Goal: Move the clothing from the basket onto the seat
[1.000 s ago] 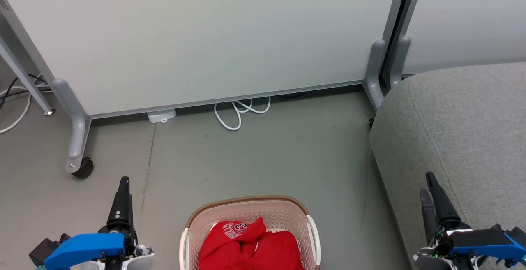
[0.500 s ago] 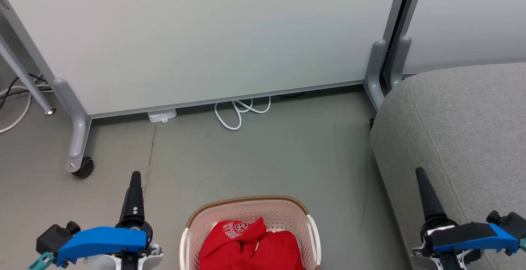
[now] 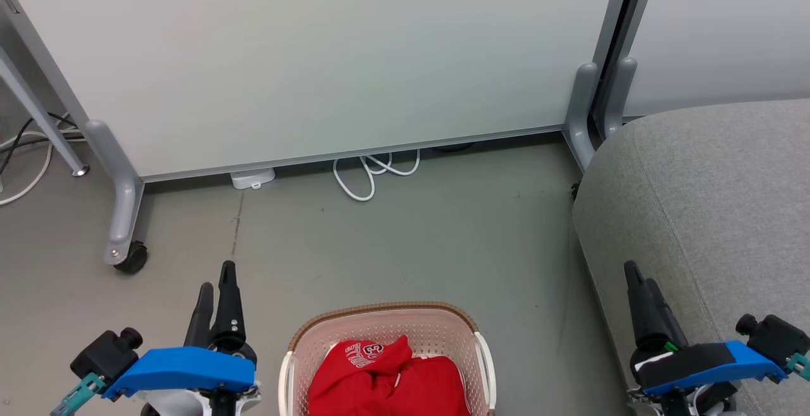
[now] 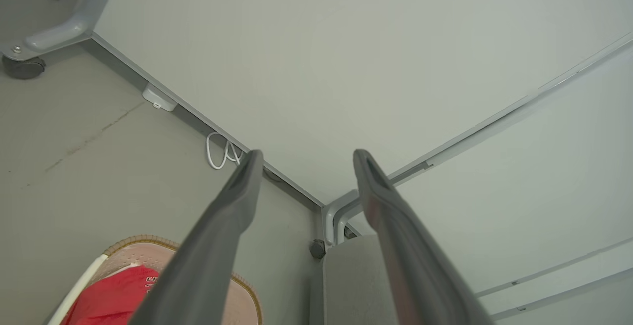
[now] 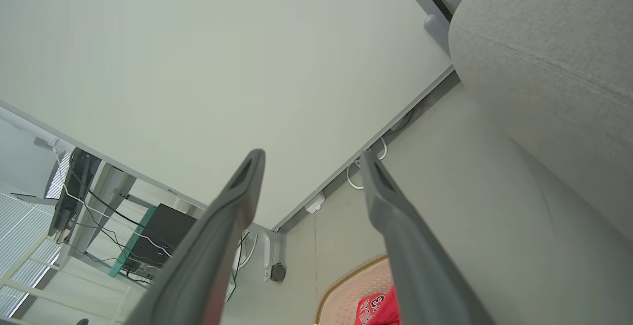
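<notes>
Head view: the basket (image 3: pixel 380 310) stands on the floor (image 3: pixel 411 245) at 6 o'clock of the frame, nearest the robot, with its near half cut off by the frame edge. It contains the clothing (image 3: pixel 386 378), a crumpled heap of bright red fabric with white lettering on the fold at 11 o'clock of the heap. The number of garments in the heap cannot be determined. Handling assessment: the fabric is judged light, soft and limp. It is likely to sag and trail when lifted, and it may catch on the rim or drag a second piece along. Recommended hold: pinch the raised ridge of folds at the centre of the heap from above, taking a thick bunch rather than a single layer. The basket is judged light and may shift if the fabric snags. The left gripper (image 3: pixel 217 277) hovers at 9 o'clock of the basket, jaws spread wide and empty. The right gripper (image 3: pixel 639 275) hovers at 3 o'clock of the basket, over the near edge of the seat (image 3: pixel 715 201), jaws likewise apart and holding nothing. No clothing lies on the visible grey upholstery. Farther out, at 12 o'clock, a white cable (image 3: pixel 370 178) lies looped at the foot of a pale partition panel (image 3: pixel 348 55).
</notes>
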Tool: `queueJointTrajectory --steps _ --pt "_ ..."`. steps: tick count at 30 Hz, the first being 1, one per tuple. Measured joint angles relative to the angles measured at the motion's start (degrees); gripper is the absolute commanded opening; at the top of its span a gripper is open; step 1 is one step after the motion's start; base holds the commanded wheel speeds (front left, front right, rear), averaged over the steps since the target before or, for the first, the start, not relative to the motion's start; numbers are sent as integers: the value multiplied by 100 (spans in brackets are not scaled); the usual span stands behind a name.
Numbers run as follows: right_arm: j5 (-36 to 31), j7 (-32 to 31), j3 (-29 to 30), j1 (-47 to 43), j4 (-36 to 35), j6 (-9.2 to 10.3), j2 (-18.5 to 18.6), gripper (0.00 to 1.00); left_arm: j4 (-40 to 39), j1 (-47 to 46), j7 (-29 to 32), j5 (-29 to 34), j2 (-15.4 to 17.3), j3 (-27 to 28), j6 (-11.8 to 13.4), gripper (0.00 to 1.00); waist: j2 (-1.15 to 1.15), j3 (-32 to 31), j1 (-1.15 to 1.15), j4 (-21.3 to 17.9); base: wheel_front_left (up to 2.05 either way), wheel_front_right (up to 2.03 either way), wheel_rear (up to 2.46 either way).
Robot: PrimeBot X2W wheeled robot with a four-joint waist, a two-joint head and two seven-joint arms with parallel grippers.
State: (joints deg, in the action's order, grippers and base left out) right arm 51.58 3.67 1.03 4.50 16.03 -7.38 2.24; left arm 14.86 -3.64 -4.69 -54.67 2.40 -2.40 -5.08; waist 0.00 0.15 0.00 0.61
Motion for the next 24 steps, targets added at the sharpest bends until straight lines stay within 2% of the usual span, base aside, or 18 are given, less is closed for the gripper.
queueJointTrajectory --steps 24 --pt "-1815 19 -92 1 -201 -1 14 100 100 -58 -386 2058 16 -252 -42 100 0 -10 0 26 0 0 0"
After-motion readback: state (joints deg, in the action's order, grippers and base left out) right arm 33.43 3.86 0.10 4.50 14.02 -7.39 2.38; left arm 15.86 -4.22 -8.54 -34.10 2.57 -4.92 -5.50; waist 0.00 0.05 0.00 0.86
